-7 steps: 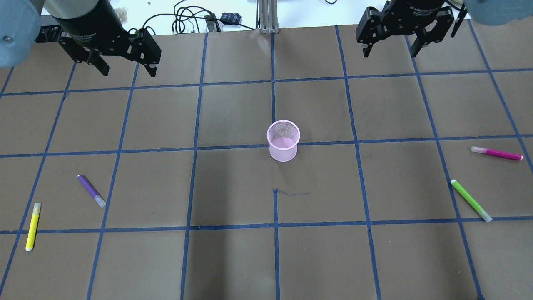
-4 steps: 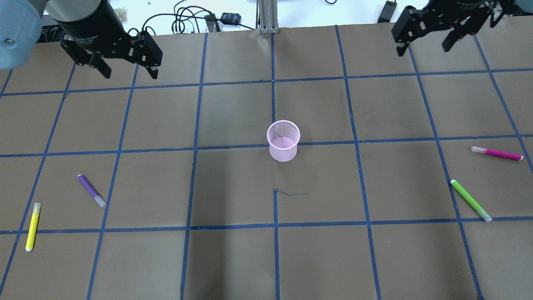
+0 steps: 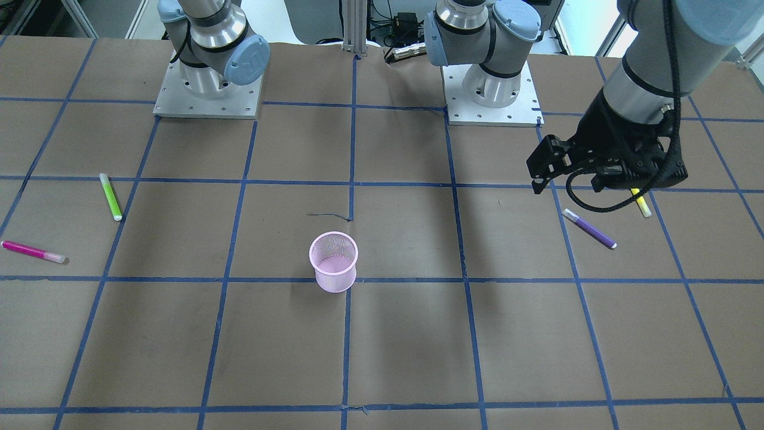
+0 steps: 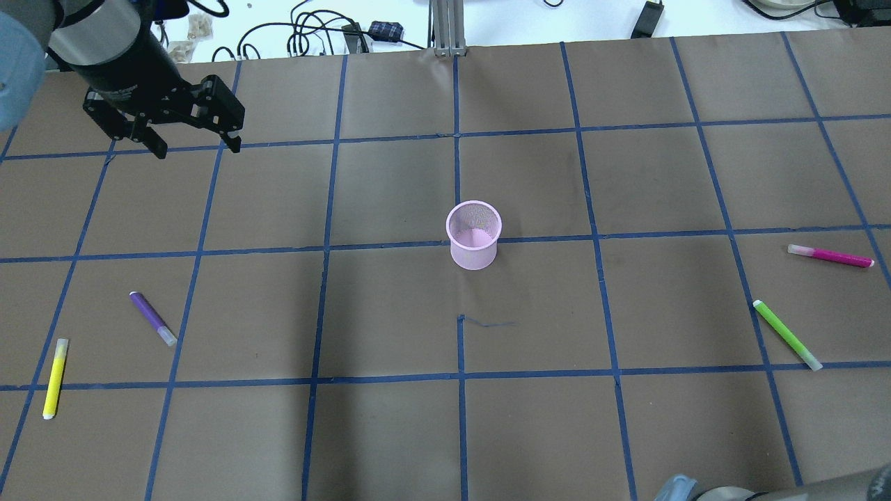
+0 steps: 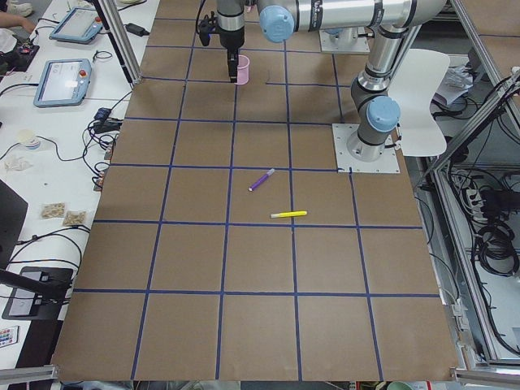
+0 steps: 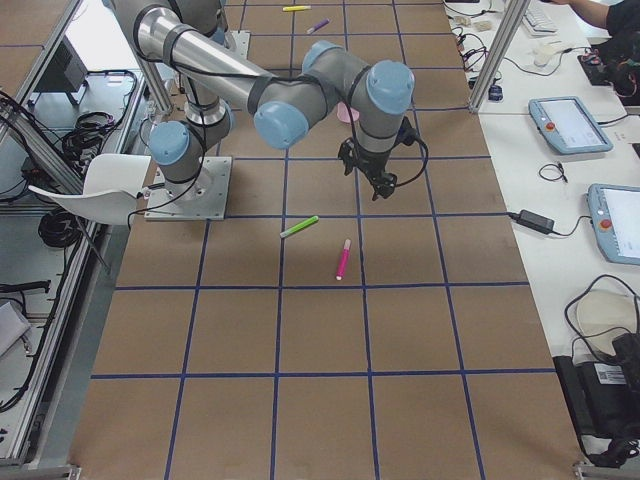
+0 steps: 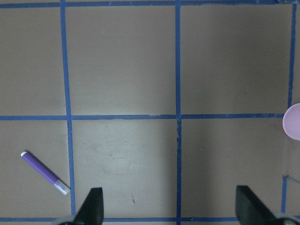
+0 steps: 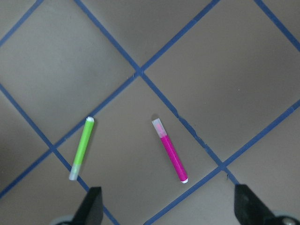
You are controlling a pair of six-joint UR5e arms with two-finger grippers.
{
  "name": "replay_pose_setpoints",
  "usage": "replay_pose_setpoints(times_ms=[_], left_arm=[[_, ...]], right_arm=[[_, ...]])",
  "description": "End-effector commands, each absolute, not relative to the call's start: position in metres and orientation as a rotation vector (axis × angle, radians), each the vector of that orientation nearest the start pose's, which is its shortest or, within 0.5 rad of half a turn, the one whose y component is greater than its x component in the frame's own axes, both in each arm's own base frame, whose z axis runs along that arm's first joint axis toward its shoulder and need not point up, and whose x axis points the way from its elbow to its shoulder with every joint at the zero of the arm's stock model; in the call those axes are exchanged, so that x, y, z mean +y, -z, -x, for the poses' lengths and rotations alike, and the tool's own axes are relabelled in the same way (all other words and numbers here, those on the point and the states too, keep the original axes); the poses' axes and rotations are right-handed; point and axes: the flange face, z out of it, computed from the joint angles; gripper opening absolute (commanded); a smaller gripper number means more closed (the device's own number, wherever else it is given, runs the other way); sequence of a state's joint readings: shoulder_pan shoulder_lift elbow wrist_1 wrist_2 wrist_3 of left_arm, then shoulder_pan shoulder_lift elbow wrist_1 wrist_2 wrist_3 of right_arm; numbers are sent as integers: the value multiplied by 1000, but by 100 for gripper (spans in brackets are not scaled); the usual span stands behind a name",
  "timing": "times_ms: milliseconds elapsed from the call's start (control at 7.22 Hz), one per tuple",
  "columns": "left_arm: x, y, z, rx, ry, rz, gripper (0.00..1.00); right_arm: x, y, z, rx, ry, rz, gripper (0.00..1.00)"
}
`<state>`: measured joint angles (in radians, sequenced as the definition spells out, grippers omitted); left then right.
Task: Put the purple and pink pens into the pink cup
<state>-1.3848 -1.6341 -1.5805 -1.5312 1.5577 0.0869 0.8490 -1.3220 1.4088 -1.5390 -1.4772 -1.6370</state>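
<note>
The pink mesh cup (image 4: 474, 236) stands upright and empty mid-table (image 3: 333, 261). The purple pen (image 4: 152, 319) lies flat on the robot's left (image 3: 589, 229), and shows low left in the left wrist view (image 7: 44, 172). The pink pen (image 4: 832, 256) lies flat on the far right (image 3: 33, 251). My left gripper (image 4: 198, 149) is open and empty, high above the table, beyond the purple pen (image 3: 567, 188). My right gripper (image 6: 378, 180) is out of the overhead view. Its wrist view shows it open and empty (image 8: 171, 211) above the pink pen (image 8: 171, 150).
A yellow pen (image 4: 55, 379) lies near the purple pen, a green pen (image 4: 787, 335) near the pink one (image 8: 81, 149). The arm bases (image 3: 492, 89) stand at the table's robot side. Cables (image 4: 313, 35) lie past the far edge.
My right gripper has left the overhead view at its bottom right. My left gripper has shifted left and a little nearer the purple pen. Pens and cup have not moved.
</note>
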Motion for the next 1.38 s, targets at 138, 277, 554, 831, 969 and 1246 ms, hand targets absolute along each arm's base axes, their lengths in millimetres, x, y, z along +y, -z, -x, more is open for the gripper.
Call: replay_pose_setpoints(times_ms=[138, 277, 554, 831, 969, 1246], left_arm=[[-510, -371, -90, 3164, -305, 489, 100], [-511, -335, -118, 3153, -377, 586, 96], [-501, -282, -176, 3138, -503, 744, 100], [-501, -235, -193, 3140, -643, 815, 98], [-498, -215, -202, 3137, -702, 857, 90], [-509, -193, -221, 3106, -608, 933, 90]], right_arm=[[-525, -329, 366, 2300, 354, 1602, 100], [-525, -294, 378, 2172, 394, 1691, 97], [-511, -222, 406, 1973, 515, 1725, 97], [-496, -181, 407, 1854, 663, 1773, 96], [-478, -159, 406, 1844, 692, 1719, 97], [-471, -146, 404, 1852, 690, 1730, 96]])
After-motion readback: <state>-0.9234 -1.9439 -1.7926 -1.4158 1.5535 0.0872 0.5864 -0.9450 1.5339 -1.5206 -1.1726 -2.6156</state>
